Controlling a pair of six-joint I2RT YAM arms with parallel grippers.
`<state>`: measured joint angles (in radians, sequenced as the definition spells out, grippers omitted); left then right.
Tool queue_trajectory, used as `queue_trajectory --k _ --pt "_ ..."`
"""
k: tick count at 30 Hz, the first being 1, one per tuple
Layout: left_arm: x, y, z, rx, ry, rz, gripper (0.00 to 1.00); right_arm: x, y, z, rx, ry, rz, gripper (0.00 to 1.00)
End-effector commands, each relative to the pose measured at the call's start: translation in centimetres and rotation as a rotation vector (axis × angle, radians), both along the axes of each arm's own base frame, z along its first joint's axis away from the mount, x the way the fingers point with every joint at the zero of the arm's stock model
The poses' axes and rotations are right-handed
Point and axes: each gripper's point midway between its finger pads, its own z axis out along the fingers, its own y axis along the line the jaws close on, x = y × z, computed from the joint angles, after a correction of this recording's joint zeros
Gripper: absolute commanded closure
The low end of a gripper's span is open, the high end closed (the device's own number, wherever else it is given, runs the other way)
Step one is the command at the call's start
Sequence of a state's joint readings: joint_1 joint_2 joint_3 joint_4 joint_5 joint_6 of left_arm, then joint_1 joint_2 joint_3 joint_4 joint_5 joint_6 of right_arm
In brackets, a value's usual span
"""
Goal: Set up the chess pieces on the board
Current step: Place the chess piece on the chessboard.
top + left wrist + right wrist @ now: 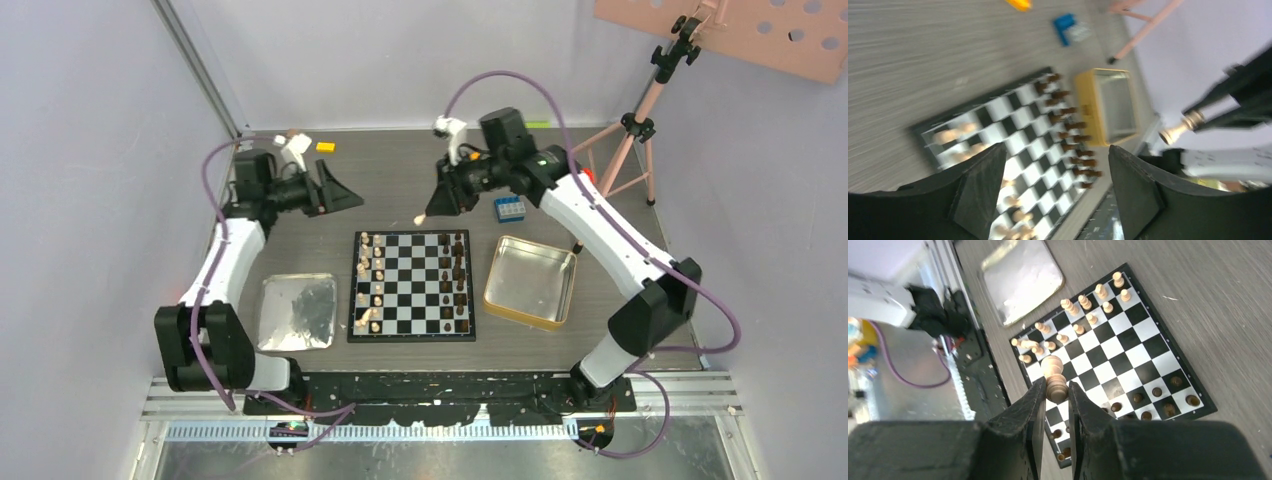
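— What do you see on the desk (400,190)?
— On my feed, grey wood grain. The board (413,326) lies in the middle, a silver tray (275,300) just left of it, a gold-rimmed tin (497,290) just right.
— Anything further back?
— A blue brick (509,208) beyond the tin, and a yellow brick (325,147) near the far edge.

No lettering or number is legible (the board (413,285) included).
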<state>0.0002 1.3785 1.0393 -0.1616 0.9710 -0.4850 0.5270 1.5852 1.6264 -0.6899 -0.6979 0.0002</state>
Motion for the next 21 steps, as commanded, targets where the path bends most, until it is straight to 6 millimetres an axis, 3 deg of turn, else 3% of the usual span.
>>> queue_trajectory --k 1,2,3,4,5,6,7,8,9,10,11,12,15,21 --pt "-2.8 7.6 -1.2 0.334 0.015 0.077 0.2 -1.3 0.8 -4.4 -0.344 -0.115 0.093 0.99" --pt "-3.1 9.1 -1.4 0.403 0.021 0.099 0.18 -2.0 2.6 -5.1 -0.378 -0.128 0.141 0.99" --pt "-3.4 10.5 -1.7 0.458 0.029 0.117 0.17 -2.0 2.7 -6.8 -0.455 -0.12 0.16 0.99" --pt "-3.6 11.8 -2.0 0.498 0.03 0.134 0.15 -2.7 4.3 -6.3 -0.46 -0.152 0.193 0.99" --pt "-3.9 12.9 -2.2 0.527 0.042 0.161 0.14 -3.3 5.0 -8.2 -0.523 -0.138 0.234 0.99" --pt "-4.1 14.0 -2.5 0.559 0.054 0.189 0.13 -3.2 5.9 -7.5 -0.521 -0.163 0.243 0.99" --pt "-4.2 14.9 -2.9 0.578 0.061 0.207 0.13 -3.8 6.6 -9.2 -0.571 -0.151 0.281 0.99" --pt "-4.4 15.8 -3.2 0.601 0.073 0.23 0.12 -3.7 7.4 -8.8 -0.569 -0.174 0.288 0.99" --pt "-4.5 16.6 -3.6 0.62 0.084 0.246 0.11 -4.3 8.1 -10.2 -0.612 -0.171 0.32 0.99" --pt "-4.6 17.2 -3.9 0.628 0.095 0.256 0.11 -4.2 8.9 -9.8 -0.609 -0.192 0.325 0.99" --pt "-4.7 17.7 -4.2 0.629 0.107 0.267 0.11 -4.8 9.5 -11.2 -0.646 -0.185 0.355 0.99" --pt "-4.8 18.1 -4.4 0.632 0.112 0.273 0.11 -4.8 10.2 -10.8 -0.641 -0.204 0.359 0.99" --pt "-4.9 19.4 -4.8 0.631 0.136 0.302 0.11 -5.3 12.2 -12.2 -0.671 -0.215 0.393 0.99" --pt "-5.2 21.1 -5.6 0.629 0.155 0.331 0.11 -5.6 14.7 -14.4 -0.697 -0.229 0.43 0.99"
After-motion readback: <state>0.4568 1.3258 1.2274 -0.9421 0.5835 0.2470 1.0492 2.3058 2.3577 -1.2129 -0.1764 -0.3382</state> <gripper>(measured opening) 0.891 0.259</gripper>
